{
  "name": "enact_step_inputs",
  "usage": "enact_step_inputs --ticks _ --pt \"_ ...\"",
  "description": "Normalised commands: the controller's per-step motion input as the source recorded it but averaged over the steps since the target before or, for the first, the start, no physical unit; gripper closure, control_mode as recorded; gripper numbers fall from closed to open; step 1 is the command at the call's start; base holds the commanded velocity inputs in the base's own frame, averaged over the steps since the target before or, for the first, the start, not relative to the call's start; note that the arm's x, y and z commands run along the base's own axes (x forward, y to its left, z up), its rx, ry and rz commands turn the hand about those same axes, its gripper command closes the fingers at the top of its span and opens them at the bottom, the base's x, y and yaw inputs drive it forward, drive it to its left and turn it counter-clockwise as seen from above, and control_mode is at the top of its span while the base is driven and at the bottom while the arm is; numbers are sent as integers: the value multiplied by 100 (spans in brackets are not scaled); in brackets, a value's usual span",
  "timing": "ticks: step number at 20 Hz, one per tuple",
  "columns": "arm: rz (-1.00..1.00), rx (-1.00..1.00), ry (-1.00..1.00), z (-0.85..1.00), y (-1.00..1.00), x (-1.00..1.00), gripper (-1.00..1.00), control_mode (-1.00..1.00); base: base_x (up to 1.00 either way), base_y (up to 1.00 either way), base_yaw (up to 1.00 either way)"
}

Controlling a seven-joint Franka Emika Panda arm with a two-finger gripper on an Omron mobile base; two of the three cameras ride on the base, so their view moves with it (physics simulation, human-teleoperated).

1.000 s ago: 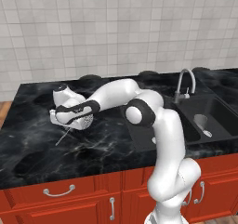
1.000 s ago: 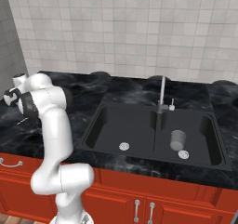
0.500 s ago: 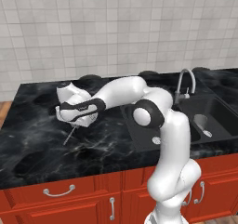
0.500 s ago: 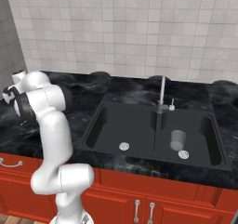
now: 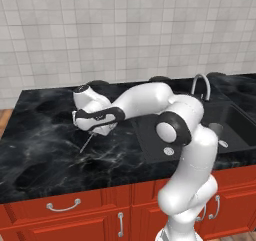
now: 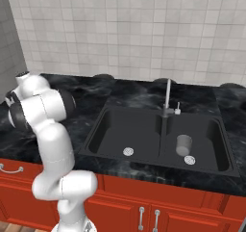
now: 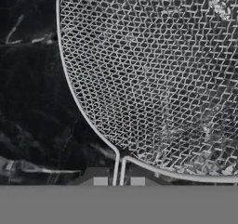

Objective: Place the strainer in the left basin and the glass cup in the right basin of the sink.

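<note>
The gripper [image 5: 94, 127] is hanging low over the black counter [image 5: 45, 150], well to the left of the sink [image 6: 158, 137]. In the hand view, the strainer [image 7: 158, 74] is spreading from 12 to 3 o'clock, its wire handle running down at 6 o'clock between the two fingertips [image 7: 96, 177], which are sitting close on either side of it; whether they are pinching it, I cannot tell. The glass cup [image 6: 183, 145] is lying in the right basin [image 6: 194, 142]. The left basin [image 6: 127, 132] is offering open room.
</note>
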Motion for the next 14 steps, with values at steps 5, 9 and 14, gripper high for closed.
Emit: enact_step_inputs --ticks 5,9,14 --pt "-7 0 -2 10 -44 -27 100 -100 0 0 0" --pt "-6 0 -1 11 -37 -33 100 -100 0 0 0" --pt "-3 7 0 5 -38 -13 100 -100 0 0 0"
